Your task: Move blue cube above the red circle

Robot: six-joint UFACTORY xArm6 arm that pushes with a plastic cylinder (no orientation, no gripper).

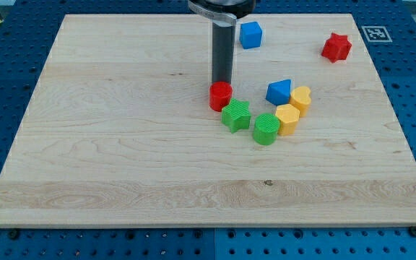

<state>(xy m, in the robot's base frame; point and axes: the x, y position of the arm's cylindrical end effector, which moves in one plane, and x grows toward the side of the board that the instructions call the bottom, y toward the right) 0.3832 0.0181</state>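
The blue cube [250, 35] sits near the view's top, right of centre. The red circle [221, 95], a short red cylinder, stands near the board's middle. My tip [222, 81] is at the lower end of the dark rod, right behind the red circle on its top side, and looks to touch it or nearly so. The blue cube lies above and to the right of my tip, apart from it.
A green star [235, 115], a green round block [266, 129], a yellow hexagon [287, 119], a yellow heart-like block [301, 100] and a blue wedge-shaped block [279, 92] curve right of the red circle. A red star [336, 47] sits at the top right. The wooden board [121, 144] lies on a blue pegboard.
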